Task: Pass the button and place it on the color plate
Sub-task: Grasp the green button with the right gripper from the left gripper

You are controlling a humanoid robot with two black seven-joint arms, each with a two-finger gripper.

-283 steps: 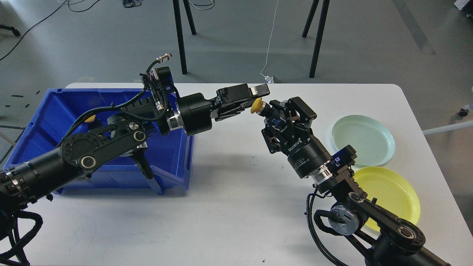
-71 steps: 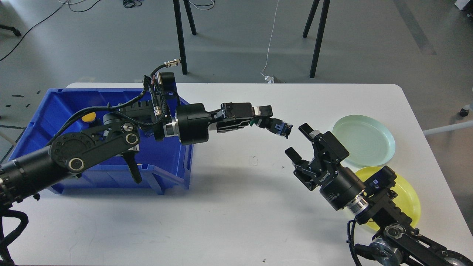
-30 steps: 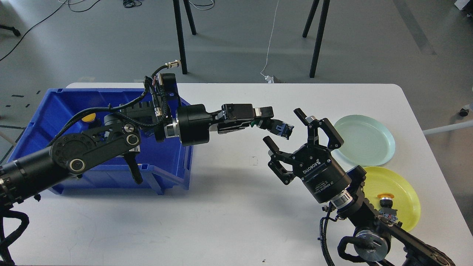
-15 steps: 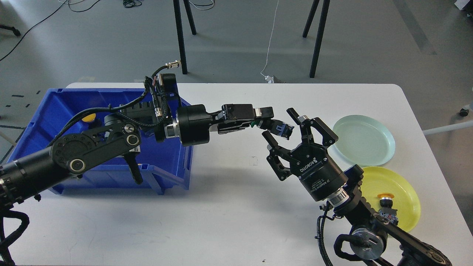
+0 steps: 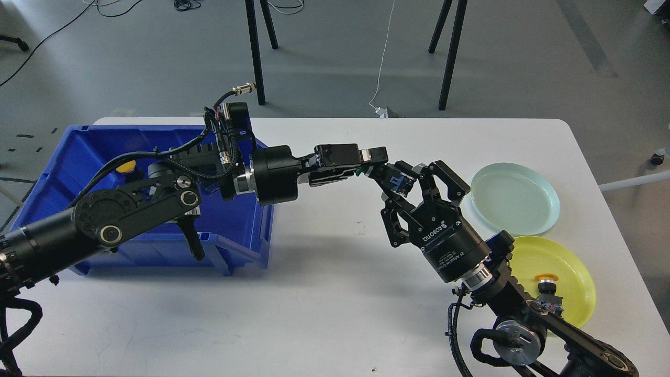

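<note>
My left gripper (image 5: 372, 163) reaches out over the middle of the white table (image 5: 324, 303) and is shut on a button (image 5: 398, 182) with a green cap and a black and blue body that points right. My right gripper (image 5: 396, 184) comes up from the lower right. Its two fingers stand on either side of the button's body, closing on it. A pale green plate (image 5: 515, 199) and a yellow plate (image 5: 573, 267) lie at the right. A yellow-capped button (image 5: 547, 287) stands on the yellow plate.
A blue bin (image 5: 63, 157) sits at the left under my left arm, with another yellow button (image 5: 125, 167) inside it. Black stand legs (image 5: 255, 57) rise from the floor beyond the table's far edge.
My right gripper has shifted a little at the same height, with the yellow button now on the yellow plate, and has moved its fingers around the green button. My left gripper has stayed nearly still.
</note>
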